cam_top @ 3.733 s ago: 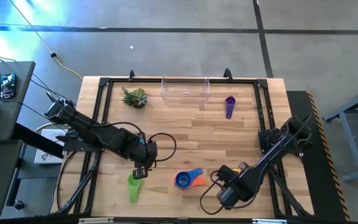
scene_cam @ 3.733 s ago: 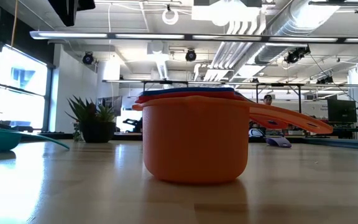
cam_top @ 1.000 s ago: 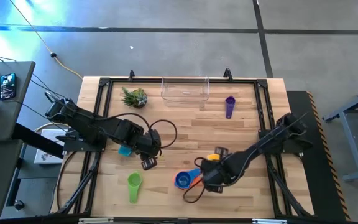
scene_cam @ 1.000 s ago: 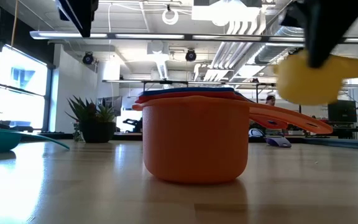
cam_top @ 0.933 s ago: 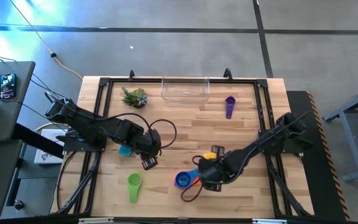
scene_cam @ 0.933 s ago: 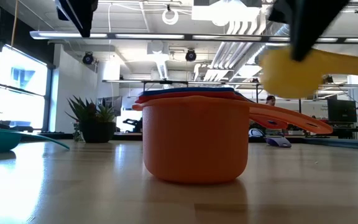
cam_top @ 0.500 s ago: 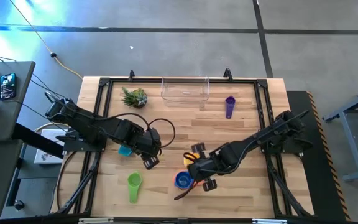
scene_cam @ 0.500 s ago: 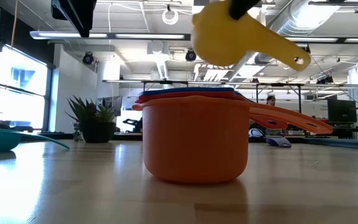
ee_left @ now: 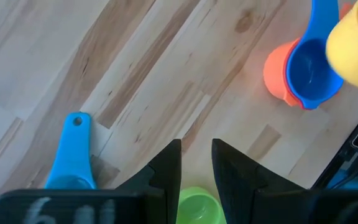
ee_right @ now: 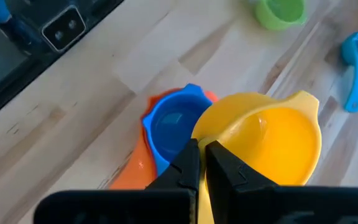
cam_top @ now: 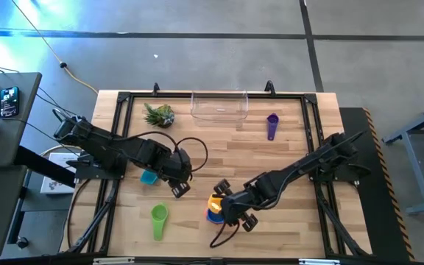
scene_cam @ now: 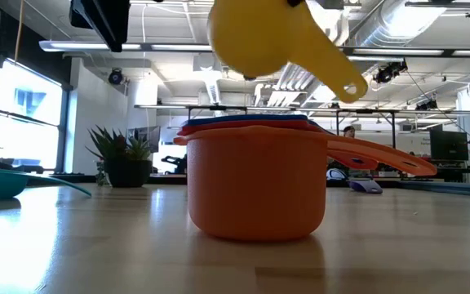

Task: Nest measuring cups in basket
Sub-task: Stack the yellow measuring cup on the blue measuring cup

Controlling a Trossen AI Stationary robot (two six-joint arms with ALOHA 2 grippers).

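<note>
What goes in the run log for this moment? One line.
right gripper: shut on yellow plastic measuring cup | over nested blue-in-orange cups | left gripper: empty

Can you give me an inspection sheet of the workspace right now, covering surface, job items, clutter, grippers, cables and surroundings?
Surface: wooden table, black frame.
Job's things: clear basket at far edge, holds no cups; purple cup beside it; green cup near front; light blue cup by left arm; blue cup nested in orange cup; yellow cup held above them.
Clutter: small plant.
Grippers: right gripper shut on yellow cup; left gripper slightly open, empty.
Cables: black loops by both arms.
Surroundings: desk with phone.
</note>
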